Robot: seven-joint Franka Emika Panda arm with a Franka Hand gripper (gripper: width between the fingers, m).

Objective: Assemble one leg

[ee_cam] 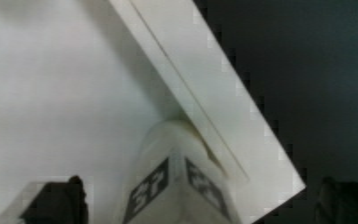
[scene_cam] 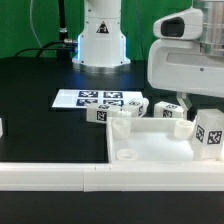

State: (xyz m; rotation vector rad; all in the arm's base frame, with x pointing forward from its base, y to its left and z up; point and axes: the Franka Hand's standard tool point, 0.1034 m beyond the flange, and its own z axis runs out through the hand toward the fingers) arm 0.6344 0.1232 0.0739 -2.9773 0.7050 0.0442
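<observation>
Black tabletop [scene_cam: 40, 85] fills the scene, backed by a green wall, and from where I stand the nearest thing is a long white rail [scene_cam: 60, 176] running across the front edge. Just behind it sits the large white square panel [scene_cam: 150, 150] with its raised rim and a small hole near the front corner. At the exterior view's right, the gripper [scene_cam: 197, 115] hangs low over the panel's front right corner, and a tagged white leg [scene_cam: 209, 133] sits right under its bulky white housing, close to the panel rim. The wrist view shows that leg [ee_cam: 172, 172] standing between the two dark fingertips [ee_cam: 51, 200], over the panel's pale surface and rim edge; the jaws look spread, with a gap on each side of the block, so nothing is pinched. Behind the panel, more tagged legs [scene_cam: 103, 112] lie in a row on the tabletop. Beyond them lies the flat marker board [scene_cam: 92, 98], and farthest back stands the arm's white base [scene_cam: 100, 35].
</observation>
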